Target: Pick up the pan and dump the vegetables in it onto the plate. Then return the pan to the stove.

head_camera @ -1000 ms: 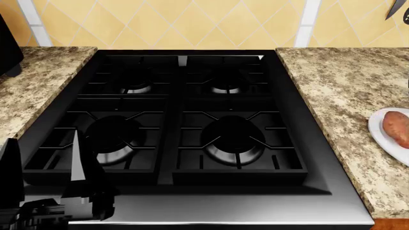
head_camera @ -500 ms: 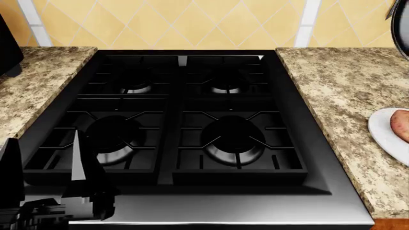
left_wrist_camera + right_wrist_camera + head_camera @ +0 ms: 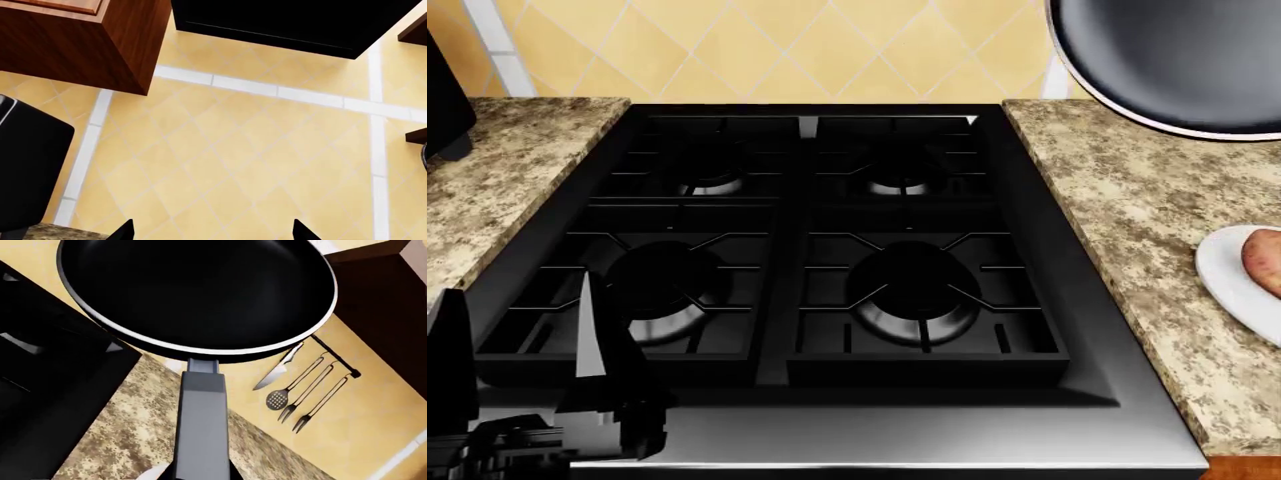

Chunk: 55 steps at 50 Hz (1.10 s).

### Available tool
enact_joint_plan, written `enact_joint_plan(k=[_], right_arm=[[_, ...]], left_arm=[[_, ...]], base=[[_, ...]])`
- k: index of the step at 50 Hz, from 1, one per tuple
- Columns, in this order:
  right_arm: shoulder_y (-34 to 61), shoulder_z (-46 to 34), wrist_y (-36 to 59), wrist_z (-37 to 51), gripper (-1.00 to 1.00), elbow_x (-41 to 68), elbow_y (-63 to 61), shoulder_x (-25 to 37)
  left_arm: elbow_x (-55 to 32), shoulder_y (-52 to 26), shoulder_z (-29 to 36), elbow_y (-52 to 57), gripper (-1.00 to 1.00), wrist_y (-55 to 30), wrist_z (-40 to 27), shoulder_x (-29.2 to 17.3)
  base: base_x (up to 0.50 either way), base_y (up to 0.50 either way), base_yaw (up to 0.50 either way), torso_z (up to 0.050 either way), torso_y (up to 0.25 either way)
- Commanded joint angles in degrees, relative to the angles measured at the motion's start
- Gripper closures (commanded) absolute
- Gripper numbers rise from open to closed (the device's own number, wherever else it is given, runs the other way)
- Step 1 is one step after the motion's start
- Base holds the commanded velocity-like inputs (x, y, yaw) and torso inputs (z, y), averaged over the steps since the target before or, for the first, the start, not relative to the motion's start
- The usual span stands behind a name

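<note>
Right gripper shows in its wrist view as dark fingertips at the bottom edge, closed on the pan handle; the pan handle (image 3: pixel 201 425) runs straight down to the bottom edge of that picture, toward the camera. Left gripper (image 3: pixel 212 232) shows only as two dark fingertips (image 3: pixel 125 231) well apart, with nothing between them, pointed at the yellow tiled wall (image 3: pixel 233 160). In the head view the left arm (image 3: pixel 587 400) sits low at the front left corner of the stove (image 3: pixel 827 420), touching none of the task's things.

One pan (image 3: pixel 1174 60) is visible, up in the air at the top right of the head view, above the right-hand counter (image 3: pixel 1134 190) near the back wall, its black inside empty and its silvery rim facing the camera. One white plate (image 3: pixel 1225 285) lies on that counter at the right edge of the picture, partly cut off, with one potato (image 3: pixel 1265 262) resting on it. Pan and plate are well apart, the pan being farther back.

All four burners lie bare under black grates. On the wall beyond the pan hangs one rack (image 3: pixel 333 357) with four utensils: a knife (image 3: pixel 279 371), a slotted spoon (image 3: pixel 280 397), and two forks (image 3: pixel 313 407). One black appliance (image 3: pixel 446 100) stands on the left-hand counter.
</note>
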Motion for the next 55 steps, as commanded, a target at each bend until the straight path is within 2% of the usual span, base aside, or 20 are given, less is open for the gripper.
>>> enact_joint_plan(k=[1,15,36,55], right_arm=[[5.38,-0.65,0.65,-2.22,1.00,7.98,-3.05,-0.20],[7.77,-9.38,-1.71,-0.74,1.00,12.98,-3.09,0.60],[9.38,-23.18,-6.76,1.13,1.00,12.95,-1.26,0.94],[7.67,-26.27,-6.87,-0.12,1.00,13.45,-0.34,0.78]], left_arm=[[-0.05,-0.09,0.17,-0.03,-1.00,0.00,-0.18,-0.16],[-0.42,-0.16,0.01,0.04,-1.00,0.05,-0.49,-0.49],[-0.41,-0.11,0.14,-0.32,-1.00,0.52,-0.72,-0.72],[-0.30,-0.29,0.43,-0.56,-1.00,0.67,-0.97,-0.88]], base=[[0.00,0.00,0.00,0.000,0.000],[0.00,0.00,0.00,0.001,0.001],[0.00,0.00,0.00,0.000,0.001],[0.00,0.00,0.00,0.001,0.001]])
